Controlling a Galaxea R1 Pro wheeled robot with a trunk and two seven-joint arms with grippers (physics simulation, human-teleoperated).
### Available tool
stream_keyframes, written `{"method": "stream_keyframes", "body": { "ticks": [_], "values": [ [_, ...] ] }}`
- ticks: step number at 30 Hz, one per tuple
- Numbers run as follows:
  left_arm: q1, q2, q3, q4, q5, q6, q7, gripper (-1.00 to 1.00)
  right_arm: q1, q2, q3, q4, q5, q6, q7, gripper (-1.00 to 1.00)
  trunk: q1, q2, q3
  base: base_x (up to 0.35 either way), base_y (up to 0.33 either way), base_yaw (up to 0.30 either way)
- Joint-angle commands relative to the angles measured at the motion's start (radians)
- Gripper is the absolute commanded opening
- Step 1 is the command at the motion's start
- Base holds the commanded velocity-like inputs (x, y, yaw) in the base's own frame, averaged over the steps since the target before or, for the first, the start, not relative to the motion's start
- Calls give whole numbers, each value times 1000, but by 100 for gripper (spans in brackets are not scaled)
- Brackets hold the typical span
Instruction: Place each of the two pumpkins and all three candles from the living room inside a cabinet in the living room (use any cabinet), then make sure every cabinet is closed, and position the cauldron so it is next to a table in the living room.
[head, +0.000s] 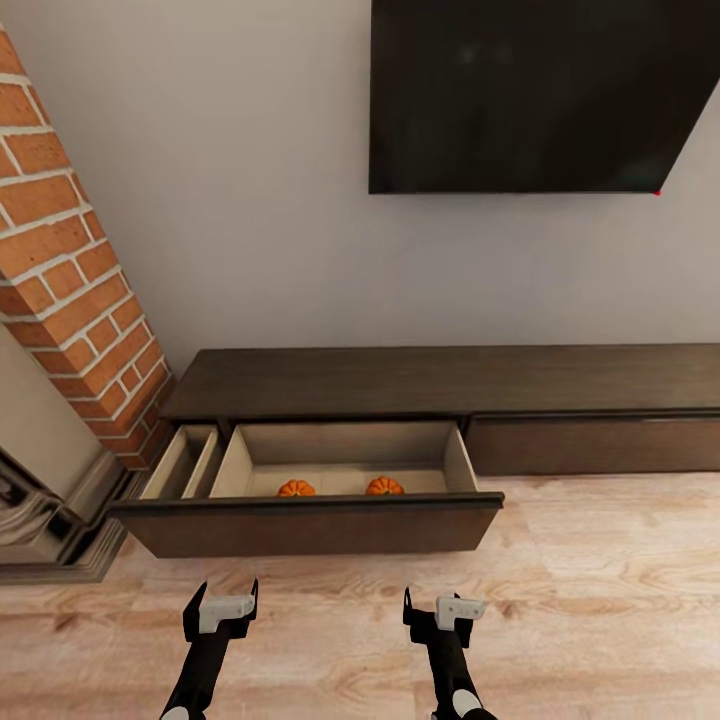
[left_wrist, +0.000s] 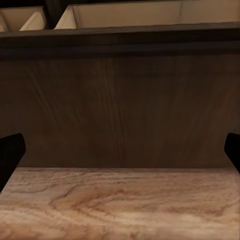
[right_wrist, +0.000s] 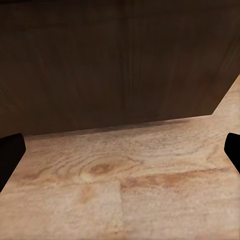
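The long dark-brown cabinet (head: 440, 380) runs along the wall, and its left drawer (head: 310, 525) is pulled far out over the floor. Two orange pumpkins (head: 296, 488) (head: 384, 486) sit side by side in the drawer's beige inside, partly hidden by its front panel. My left gripper (head: 222, 600) hangs open just in front of that panel, empty. My right gripper (head: 438, 605) is open and empty too, a little to the right. In the left wrist view the drawer front (left_wrist: 120, 110) is close ahead. Candles, cauldron and table are out of view.
A brick column (head: 70, 260) and a fireplace base (head: 50, 520) stand at the left, close to the open drawer. A black TV (head: 530, 95) hangs on the wall above. A narrow side compartment (head: 185, 460) shows left of the drawer. Wooden floor (head: 600, 600) spreads to the right.
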Motion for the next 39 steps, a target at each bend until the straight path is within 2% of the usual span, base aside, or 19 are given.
{"method": "stream_keyframes", "body": {
  "ticks": [1,13,18,24,39],
  "values": [
    [-1,1,-9,0,9,-3,4,100,-1,0,9,1,-8,-3,-5,100,4,-8,-4,0,0,0],
    [-1,1,-9,0,9,-3,4,100,-1,0,8,-1,-8,-12,-5,100,50,-92,-42,0,0,0],
    [-1,1,-9,0,9,-3,4,100,-1,0,11,-3,-7,-68,-4,100,69,-127,-57,0,0,0],
    [-1,1,-9,0,9,-3,3,100,0,0,10,-3,-7,-98,-4,100,92,-169,-76,0,0,0],
    [-1,0,-17,-9,12,6,3,100,1,-1,6,2,-8,-99,-5,100,92,-169,-76,54,2,0]
  ]
}}
